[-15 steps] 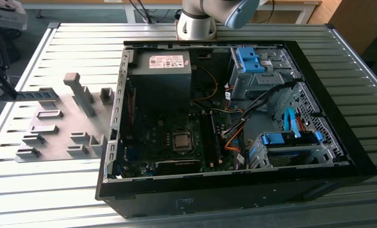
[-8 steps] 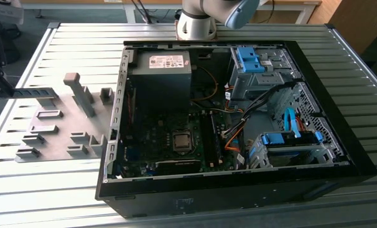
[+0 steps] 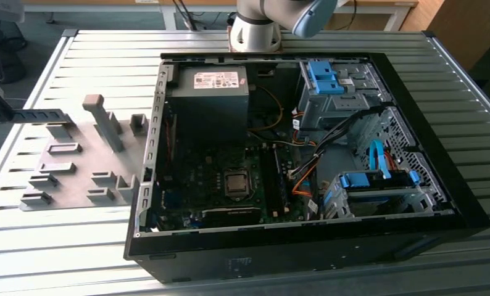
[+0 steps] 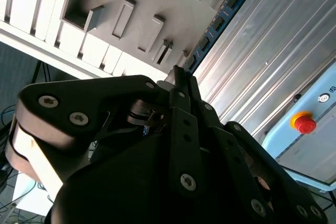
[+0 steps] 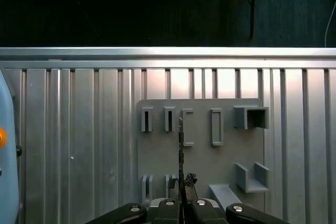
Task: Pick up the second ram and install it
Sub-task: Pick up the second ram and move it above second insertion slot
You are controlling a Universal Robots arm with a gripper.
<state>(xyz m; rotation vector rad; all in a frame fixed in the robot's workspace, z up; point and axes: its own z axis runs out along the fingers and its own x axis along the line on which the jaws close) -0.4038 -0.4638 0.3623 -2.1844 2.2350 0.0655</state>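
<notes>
Second ram (image 4: pixel 218 22) clamped between shut fingers of end effector (image 4: pixel 181 77), blue board with black chips jutting past the tips. Held over grey fixture plate (image 5: pixel 199 156) on slatted table (image 5: pixel 79 129). Edge-on in first wrist view, lined up between plate's slots. Contact with plate: none. Open computer case (image 3: pixel 311 259) just beside plate, toward exterior view's right.
</notes>
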